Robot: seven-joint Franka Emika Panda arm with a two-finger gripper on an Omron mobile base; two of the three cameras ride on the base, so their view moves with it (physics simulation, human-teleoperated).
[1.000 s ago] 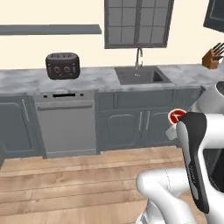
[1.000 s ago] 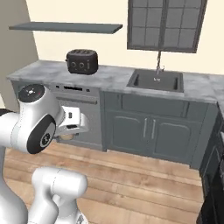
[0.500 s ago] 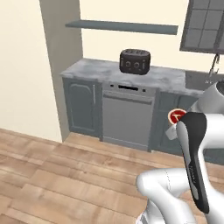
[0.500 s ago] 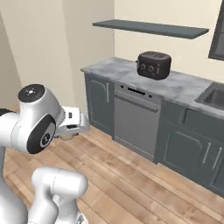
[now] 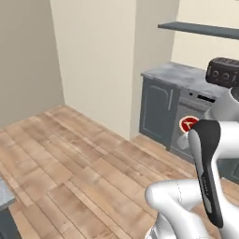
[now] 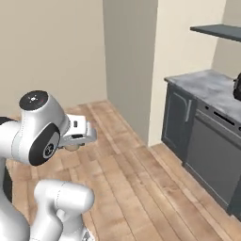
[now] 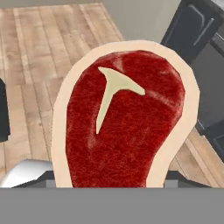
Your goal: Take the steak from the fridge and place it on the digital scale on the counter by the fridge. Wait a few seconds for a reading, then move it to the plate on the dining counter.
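To your left lies open wooden floor [image 5: 70, 154], backed by a beige wall [image 5: 93, 60]. Mid-frame, the gripper [image 5: 186, 135] is clamped on the steak [image 5: 188, 124], carried in the air in front of the arm; in the hand view the steak [image 7: 124, 118] stands upright. Far right: dark grey cabinet [image 5: 156, 112], dishwasher [image 6: 212, 160], marble counter [image 5: 179, 74], black toaster [image 5: 224, 71], shelf [image 5: 200, 29] above.

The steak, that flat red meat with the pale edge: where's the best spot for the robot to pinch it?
Best by its thin pale rim, with one finger on each flat face. The red steak with the white streak is a flat slab, so its thickness fits between the fingers. The gripper seems to hold its bottom edge, leaving the steak standing upright.
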